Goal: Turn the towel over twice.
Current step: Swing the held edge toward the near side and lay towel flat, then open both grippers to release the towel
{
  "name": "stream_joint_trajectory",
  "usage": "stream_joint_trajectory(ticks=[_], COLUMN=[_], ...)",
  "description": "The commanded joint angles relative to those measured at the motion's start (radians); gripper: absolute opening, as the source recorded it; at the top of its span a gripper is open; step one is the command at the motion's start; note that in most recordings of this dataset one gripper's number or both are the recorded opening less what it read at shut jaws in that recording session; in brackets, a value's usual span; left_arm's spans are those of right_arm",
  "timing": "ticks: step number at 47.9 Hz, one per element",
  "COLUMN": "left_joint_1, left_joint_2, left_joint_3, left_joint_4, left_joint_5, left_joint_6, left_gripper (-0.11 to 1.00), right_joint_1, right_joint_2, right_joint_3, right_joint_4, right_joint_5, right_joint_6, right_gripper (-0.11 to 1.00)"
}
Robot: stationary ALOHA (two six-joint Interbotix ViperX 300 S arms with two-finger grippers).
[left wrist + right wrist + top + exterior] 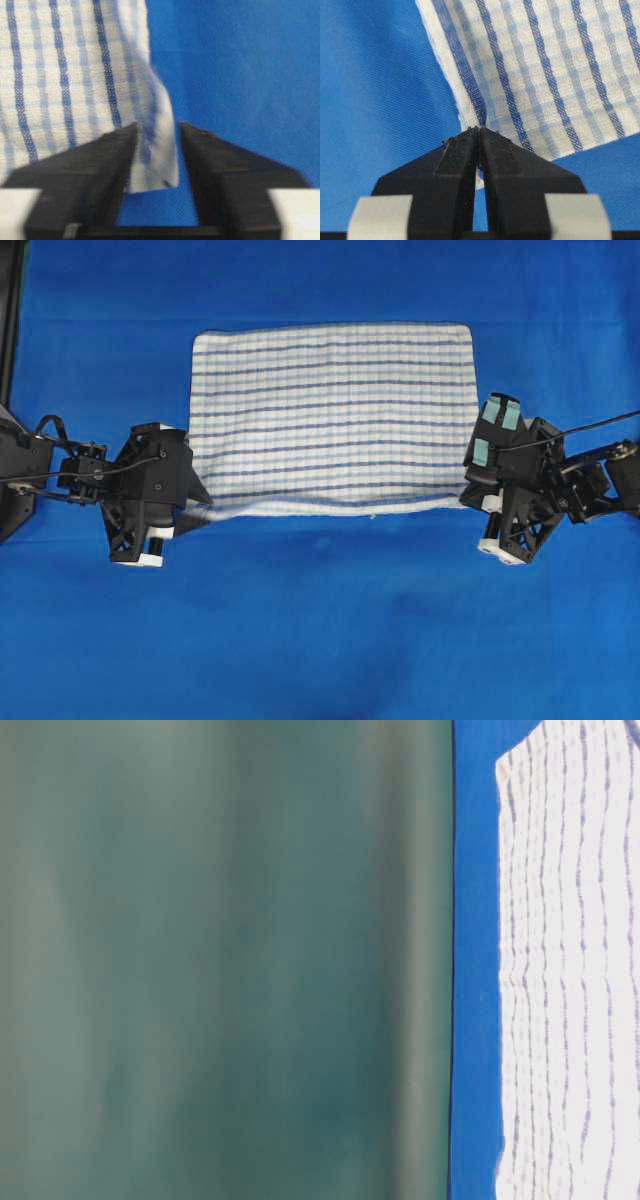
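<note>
The towel (330,420), white with dark-blue and light-blue stripes, lies spread flat on the table, long side left to right. My left gripper (200,506) is at its near left corner. In the left wrist view the jaws (158,127) stand apart, and the blurred corner of the towel (65,75) hangs loose between them with a gap on one side. My right gripper (468,496) is at the near right corner. In the right wrist view its fingertips (479,130) are pressed together on the corner of the towel (560,70). The towel (570,970) also shows in the table-level view.
A plain blue cloth (320,620) covers the whole table around the towel, with wide bare stretches in front and behind. A dark green backdrop (200,960) stands behind the table. A black frame edge (8,320) runs along the far left.
</note>
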Motion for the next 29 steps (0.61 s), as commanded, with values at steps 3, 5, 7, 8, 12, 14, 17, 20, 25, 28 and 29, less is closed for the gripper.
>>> stream_joint_trajectory(ticks=[3,5,7,8,12,14,17,20,25,28,29], left_joint_1=[0.0,0.002,0.002,0.0,0.002,0.002,0.002,0.006,0.025,0.037,0.041], left_joint_2=[-0.015,-0.021,-0.031,-0.035,-0.067,-0.087,-0.118,-0.152,-0.229,-0.276,-0.293], left_joint_3=[-0.025,-0.029,-0.032,-0.035,-0.051,-0.058,-0.067,-0.078,-0.091,-0.089,-0.087], left_joint_4=[0.0,0.0,0.0,0.0,0.0,0.0,0.0,0.0,0.0,0.0,0.0], left_joint_5=[0.037,0.052,0.067,0.075,0.107,0.121,0.14,0.15,0.155,0.155,0.155], left_joint_6=[0.002,0.003,0.003,0.003,0.005,0.006,0.006,0.006,0.006,0.006,0.006], left_gripper=[0.5,0.57,0.62,0.63,0.61,0.61,0.61,0.61,0.61,0.61,0.61], right_joint_1=[0.005,0.009,0.012,0.014,0.014,0.014,0.014,0.014,0.014,0.014,0.014], right_joint_2=[-0.009,-0.009,-0.011,-0.012,-0.029,-0.043,-0.071,-0.115,-0.196,-0.252,-0.272], right_joint_3=[-0.037,-0.046,-0.054,-0.058,-0.072,-0.077,-0.086,-0.095,-0.097,-0.094,-0.092], right_joint_4=[0.0,-0.003,-0.008,-0.009,-0.031,-0.041,-0.063,-0.094,-0.156,-0.196,-0.209], right_joint_5=[-0.005,-0.003,0.003,0.008,0.04,0.063,0.101,0.149,0.201,0.225,0.233], right_joint_6=[-0.002,-0.008,-0.015,-0.015,-0.018,-0.02,-0.02,-0.02,-0.02,-0.02,-0.02], right_gripper=[0.25,0.38,0.51,0.57,0.64,0.61,0.59,0.59,0.59,0.59,0.59])
